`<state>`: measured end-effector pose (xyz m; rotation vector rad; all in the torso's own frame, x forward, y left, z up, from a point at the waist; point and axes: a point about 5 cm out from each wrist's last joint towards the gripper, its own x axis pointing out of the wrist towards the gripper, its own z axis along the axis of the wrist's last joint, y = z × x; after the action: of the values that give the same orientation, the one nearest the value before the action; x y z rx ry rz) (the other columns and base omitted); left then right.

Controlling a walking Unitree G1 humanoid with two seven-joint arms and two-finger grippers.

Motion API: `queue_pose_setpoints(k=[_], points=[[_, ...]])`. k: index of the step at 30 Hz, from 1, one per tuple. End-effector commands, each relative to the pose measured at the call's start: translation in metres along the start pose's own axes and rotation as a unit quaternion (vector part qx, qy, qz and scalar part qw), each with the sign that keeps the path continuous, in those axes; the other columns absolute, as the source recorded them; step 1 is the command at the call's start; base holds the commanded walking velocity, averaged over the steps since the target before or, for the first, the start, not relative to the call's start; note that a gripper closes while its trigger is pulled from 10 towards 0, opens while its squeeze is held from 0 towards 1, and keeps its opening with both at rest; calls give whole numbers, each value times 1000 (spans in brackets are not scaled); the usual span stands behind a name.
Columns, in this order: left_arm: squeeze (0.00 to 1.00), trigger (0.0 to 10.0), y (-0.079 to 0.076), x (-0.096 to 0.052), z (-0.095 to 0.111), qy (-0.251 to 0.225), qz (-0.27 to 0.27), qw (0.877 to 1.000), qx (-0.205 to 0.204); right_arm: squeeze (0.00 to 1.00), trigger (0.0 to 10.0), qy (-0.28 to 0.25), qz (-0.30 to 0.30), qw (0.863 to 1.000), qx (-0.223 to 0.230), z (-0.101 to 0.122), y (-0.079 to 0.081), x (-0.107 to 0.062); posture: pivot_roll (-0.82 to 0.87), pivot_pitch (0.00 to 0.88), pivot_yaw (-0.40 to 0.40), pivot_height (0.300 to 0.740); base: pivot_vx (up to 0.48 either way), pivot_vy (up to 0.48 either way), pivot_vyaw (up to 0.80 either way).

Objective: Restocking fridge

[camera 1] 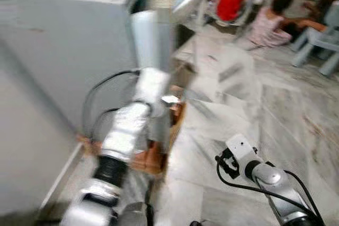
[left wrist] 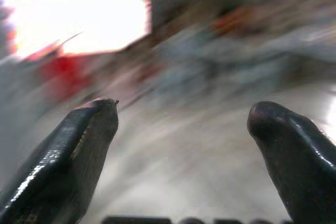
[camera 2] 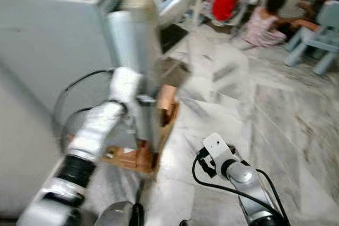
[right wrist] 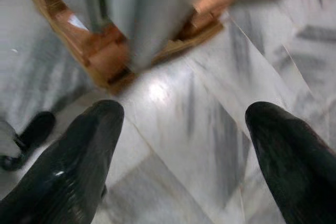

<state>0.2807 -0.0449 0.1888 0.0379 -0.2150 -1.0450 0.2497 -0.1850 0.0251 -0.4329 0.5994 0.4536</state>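
Blurrily: left arm (camera 1: 124,130) raised along the grey fridge (camera 1: 63,62) edge, left gripper (left wrist: 181,124) spread wide, gripping nothing. Right arm (camera 1: 265,175) low over marble floor (camera 1: 238,109), right gripper (right wrist: 184,129) also parted and empty, aimed near the fridge's wooden base (right wrist: 105,51). 3 people seated beyond.

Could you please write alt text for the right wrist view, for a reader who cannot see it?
The right hand hangs open and empty above grey-veined marble floor, its two black fingers spread wide. Beyond them, blurred, a grey fridge stands on a low wooden base.
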Motion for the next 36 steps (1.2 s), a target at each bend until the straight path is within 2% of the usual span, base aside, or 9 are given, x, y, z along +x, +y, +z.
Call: queue_pose_setpoints(k=[1, 4, 6, 13, 18, 26, 32, 35, 36], points=[[0, 10000, -13, 12, 9, -10, -36, 999, -10, 0, 10000, 19, 2, 1000, -1, -12, 0, -3, -48, 36, -14, 740, 0, 0, 0], [0, 10000, 5, 11, 4, 3, -7, 1000, -3, 0, 10000, 19, 4, 1000, 0, -13, 0, -3, -52, 36, -9, 740, 0, 0, 0], [0, 10000, 38, -7, -3, 21, 56, 998, -15, 0, 10000, 20, 3, 1000, 15, -16, 1, -4, -46, 36, -4, 740, 0, 0, 0], [0, 10000, 61, -47, -25, 60, 111, 992, -22, 0, 10000, -10, -13, 1000, 7, -9, 0, -2, -38, 33, 0, 740, 0, 0, 0], [0, 10000, 79, -96, -55, 102, 196, 974, -40, 0, 10000, -72, -48, 996, 25, 11, -4, -3, -35, 35, -6, 740, 0, -394, 0], [0, 10000, 85, -130, -66, 117, 271, 953, -65, 0, 10000, -107, -58, 992, 36, 21, -6, -3, -22, 31, -16, 740, 0, -462, 0], [0, 10000, 82, -155, -79, 151, 302, 941, -33, 0, 10000, -145, -55, 988, 26, 44, -4, -1, -11, 29, -9, 740, 89, -431, 0], [0, 10000, 82, -170, -85, 170, 334, 926, -33, 0, 10000, -187, -62, 980, 13, 61, -6, -3, 12, 31, 16, 740, 318, -355, 0], [0, 10000, 85, -183, -84, 180, 364, 914, -24, 0, 10000, -205, -84, 975, 22, 68, -13, -6, 20, 34, 25, 740, 364, -311, 0]])
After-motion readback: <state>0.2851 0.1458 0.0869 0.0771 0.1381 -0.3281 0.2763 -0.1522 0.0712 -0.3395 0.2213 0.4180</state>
